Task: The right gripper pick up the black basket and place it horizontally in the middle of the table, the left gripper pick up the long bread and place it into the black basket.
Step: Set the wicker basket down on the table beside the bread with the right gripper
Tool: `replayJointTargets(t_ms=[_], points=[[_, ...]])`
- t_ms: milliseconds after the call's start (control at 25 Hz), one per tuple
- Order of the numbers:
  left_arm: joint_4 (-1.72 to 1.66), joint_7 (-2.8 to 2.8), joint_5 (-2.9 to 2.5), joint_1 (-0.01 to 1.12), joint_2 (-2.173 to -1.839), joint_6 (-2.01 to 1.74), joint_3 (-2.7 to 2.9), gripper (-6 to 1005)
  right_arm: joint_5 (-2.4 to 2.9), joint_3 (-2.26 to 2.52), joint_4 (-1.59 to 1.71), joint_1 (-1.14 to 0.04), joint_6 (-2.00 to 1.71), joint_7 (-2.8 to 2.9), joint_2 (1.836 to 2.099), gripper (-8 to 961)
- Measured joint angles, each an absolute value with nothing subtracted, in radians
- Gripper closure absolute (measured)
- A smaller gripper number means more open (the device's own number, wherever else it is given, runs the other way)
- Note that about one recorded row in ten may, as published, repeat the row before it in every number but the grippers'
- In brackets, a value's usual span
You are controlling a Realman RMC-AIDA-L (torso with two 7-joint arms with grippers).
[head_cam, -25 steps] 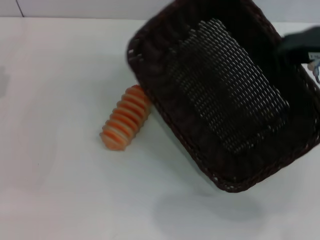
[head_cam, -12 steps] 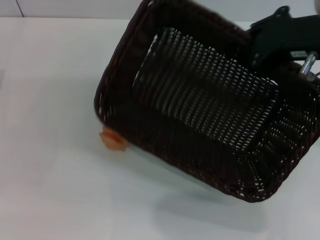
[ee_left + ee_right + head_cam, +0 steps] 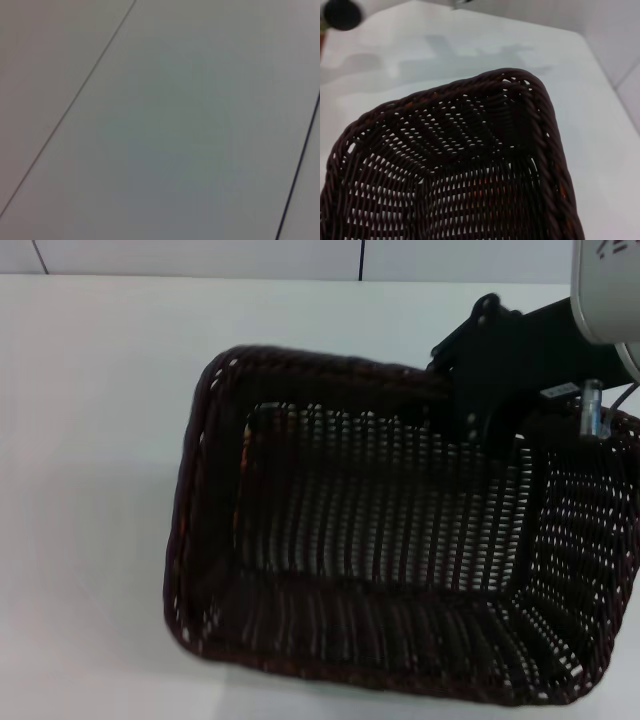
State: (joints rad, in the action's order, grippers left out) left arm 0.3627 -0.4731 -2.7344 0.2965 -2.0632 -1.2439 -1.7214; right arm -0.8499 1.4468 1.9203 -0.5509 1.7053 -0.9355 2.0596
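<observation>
Wicker of black basket (image 3: 400, 540) gripped by right hand (image 3: 480, 390).

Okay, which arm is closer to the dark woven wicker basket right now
The right. Its black pincer is at the far rim of the dark woven wicker basket, apparently holding it. The left arm is out of the head view; its wrist camera shows only a plain surface.
</observation>
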Motion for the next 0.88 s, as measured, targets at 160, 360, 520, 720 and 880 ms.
replayJointTargets(t_ms=[160, 360, 520, 720, 880], points=[[0.364, -0.474, -2.713, 0.306, -2.063, -1.244, -1.733, 178, -0.882, 1.481, 1.907, -0.594, 1.734, -0.909, 2.018, 811], [0.358, -0.474, -2.711, 0.317, -2.063, -1.244, -1.746, 179, -0.880, 1.526, 1.858, -0.612, 1.737, -0.890, 1.989, 811], [0.353, -0.474, -2.710, 0.326, -2.063, -1.241, -1.746, 179, -0.876, 1.538, 1.799, -0.624, 1.738, -0.890, 1.978, 812], [0.352, -0.474, -2.710, 0.332, -2.064, -1.239, -1.746, 180, -0.853, 1.565, 1.735, -0.643, 1.740, -0.896, 1.977, 812], [0.351, -0.473, -2.711, 0.333, -2.065, -1.238, -1.746, 181, -0.832, 1.570, 1.658, -0.684, 1.737, -0.909, 1.984, 812]])
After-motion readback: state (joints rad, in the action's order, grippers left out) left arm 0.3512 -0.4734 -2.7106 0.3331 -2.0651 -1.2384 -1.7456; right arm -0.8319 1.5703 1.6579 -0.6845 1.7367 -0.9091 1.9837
